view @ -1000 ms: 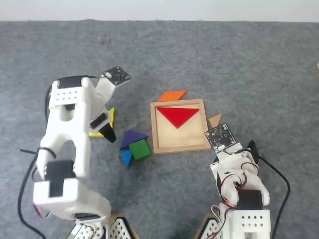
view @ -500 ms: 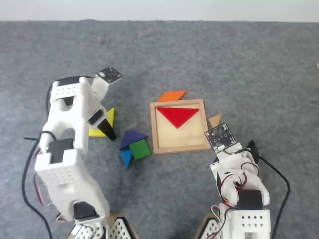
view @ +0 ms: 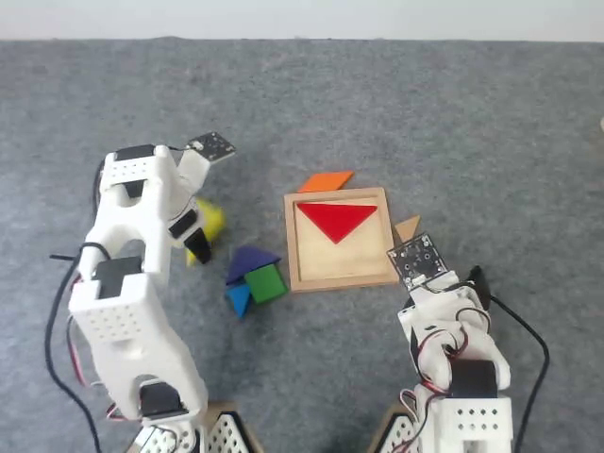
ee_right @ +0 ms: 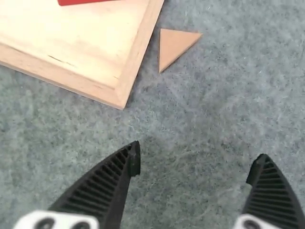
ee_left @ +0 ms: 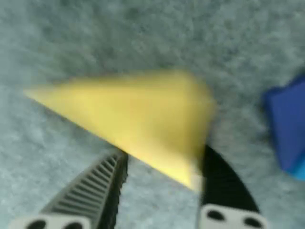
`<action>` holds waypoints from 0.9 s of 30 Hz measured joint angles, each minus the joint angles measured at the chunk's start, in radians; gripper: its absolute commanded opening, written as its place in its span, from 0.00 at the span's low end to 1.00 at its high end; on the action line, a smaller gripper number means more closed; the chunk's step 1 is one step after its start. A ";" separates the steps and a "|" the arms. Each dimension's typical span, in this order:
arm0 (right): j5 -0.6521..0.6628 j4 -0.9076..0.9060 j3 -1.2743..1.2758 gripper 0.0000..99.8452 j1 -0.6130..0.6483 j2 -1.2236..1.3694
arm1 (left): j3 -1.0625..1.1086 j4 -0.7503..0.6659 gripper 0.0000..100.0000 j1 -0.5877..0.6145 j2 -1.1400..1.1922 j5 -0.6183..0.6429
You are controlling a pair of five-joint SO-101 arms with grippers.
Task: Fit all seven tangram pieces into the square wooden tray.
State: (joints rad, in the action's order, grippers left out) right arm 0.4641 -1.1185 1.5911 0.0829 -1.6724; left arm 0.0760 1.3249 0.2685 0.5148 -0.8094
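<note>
Yellow triangle between the closing fingers of my left hand, at nine o'clock from the wooden tray holding a red triangle. My right hand hangs wide open over the bench, near a tan triangle.

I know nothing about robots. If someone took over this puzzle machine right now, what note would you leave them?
Left gripper: closing on the yellow triangular piece.
Right gripper: open, empty, above the grey mat, near the small tan wooden triangle beside the square wooden tray.
Done: the red triangle lies in the tray.
Left: yellow, tan, the orange piece beyond the tray, and the clustered purple piece, green block and blue piece.
</note>
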 measured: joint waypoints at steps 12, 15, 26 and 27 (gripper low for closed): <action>0.000 0.000 0.000 0.36 0.000 0.000 | 0.005 0.009 0.27 0.006 -0.048 0.055; 0.000 0.000 0.000 0.36 0.000 0.000 | -0.018 -0.026 0.29 0.054 -0.137 0.170; 0.000 0.000 0.000 0.36 0.000 0.000 | -0.319 -0.166 0.29 -0.023 0.041 0.707; 0.000 0.000 0.000 0.36 0.000 0.000 | -0.379 -0.160 0.29 -0.025 0.106 0.735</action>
State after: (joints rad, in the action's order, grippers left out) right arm 0.4641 -1.1185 1.5911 0.0829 -1.6724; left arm -0.3030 1.1653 0.2440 0.6206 -0.0744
